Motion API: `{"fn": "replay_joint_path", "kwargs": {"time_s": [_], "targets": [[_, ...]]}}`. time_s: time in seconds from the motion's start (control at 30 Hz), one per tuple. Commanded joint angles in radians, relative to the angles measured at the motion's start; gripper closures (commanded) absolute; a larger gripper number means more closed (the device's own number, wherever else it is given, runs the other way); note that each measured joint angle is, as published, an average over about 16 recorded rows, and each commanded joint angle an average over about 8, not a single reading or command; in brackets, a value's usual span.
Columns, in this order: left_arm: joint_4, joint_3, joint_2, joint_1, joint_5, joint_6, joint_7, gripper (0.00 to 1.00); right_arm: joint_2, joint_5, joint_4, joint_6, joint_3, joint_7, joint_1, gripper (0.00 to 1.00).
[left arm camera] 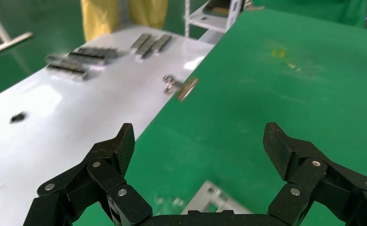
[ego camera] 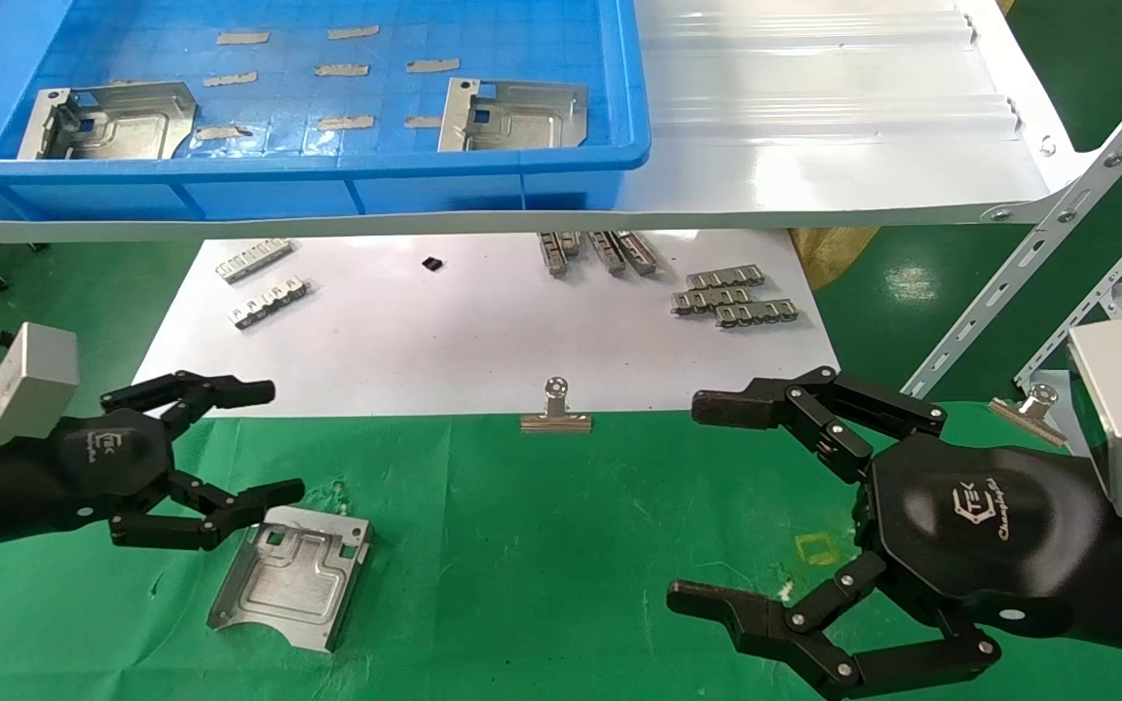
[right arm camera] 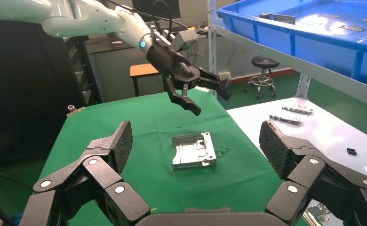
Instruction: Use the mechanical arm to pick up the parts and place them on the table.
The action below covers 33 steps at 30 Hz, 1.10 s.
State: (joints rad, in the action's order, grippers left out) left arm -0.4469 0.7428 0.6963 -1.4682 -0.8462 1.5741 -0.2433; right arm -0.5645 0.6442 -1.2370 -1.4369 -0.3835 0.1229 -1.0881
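We see left tool at left, fingers spread, holding nothing, hovering above green table. One part lies flat on table just beneath its lower finger. Up behind, blue bin on white shelf holds two more parts, one near left end, one toward right. Binder clip sits mid-table at white sheet edge. Right tool at right, fingers spread wide, empty, above table.

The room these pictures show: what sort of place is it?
Probably a factory-style workshop or robot test bench: a blue bin of stamped metal plates on a steel rack, a cloth-covered table, and an office stool behind.
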Motion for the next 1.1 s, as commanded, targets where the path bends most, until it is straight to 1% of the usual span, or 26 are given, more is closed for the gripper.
{"fn": "replay_joint_path", "kwargs": {"time_s": [0.03, 1.1], "targets": [[-0.033, -0.018, -0.003, 0.015, 0.005, -0.003, 0.017, 0.0, 0.0, 0.0, 0.0, 0.0, 0.0, 0.0, 0.0, 0.0], [-0.562, -0.311, -0.057, 0.264, 0.078, -0.053, 0.289, 0.0, 0.0, 0.0, 0.0, 0.0, 0.0, 0.0, 0.0, 0.0]]}}
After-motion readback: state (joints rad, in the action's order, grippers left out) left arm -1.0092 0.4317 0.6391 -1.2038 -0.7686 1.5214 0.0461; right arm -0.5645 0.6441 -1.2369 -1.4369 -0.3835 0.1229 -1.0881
